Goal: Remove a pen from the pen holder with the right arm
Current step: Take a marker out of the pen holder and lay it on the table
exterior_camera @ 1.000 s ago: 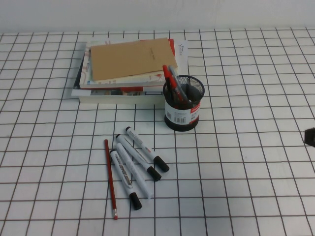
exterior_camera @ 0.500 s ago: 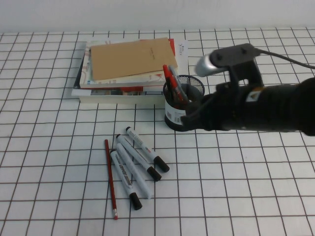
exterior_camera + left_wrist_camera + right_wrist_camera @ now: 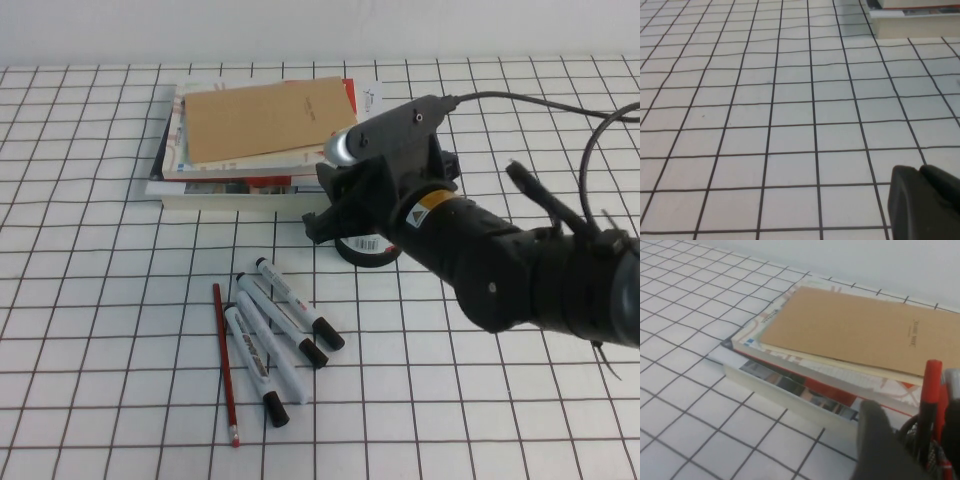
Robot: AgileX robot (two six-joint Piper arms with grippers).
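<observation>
Two fingers (image 3: 875, 440) apart on right gripper (image 3: 914, 440), at pen holder (image 3: 368, 250) rim, left gripper (image 3: 925, 205) over table (image 3: 790, 100)

A white worktop (image 3: 100, 330) ruled in a dark grid carries a stack of books (image 3: 250, 130) near its far edge, a pen holder (image 3: 365, 250) just before them, and markers (image 3: 285, 325) beside a red pencil (image 3: 225, 365) toward the near edge.

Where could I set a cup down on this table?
Bare grid lies left of the loose markers and in front of the book stack; the left hand is clear of it. It is crowded at the pen holder, where the right hand hovers.
</observation>
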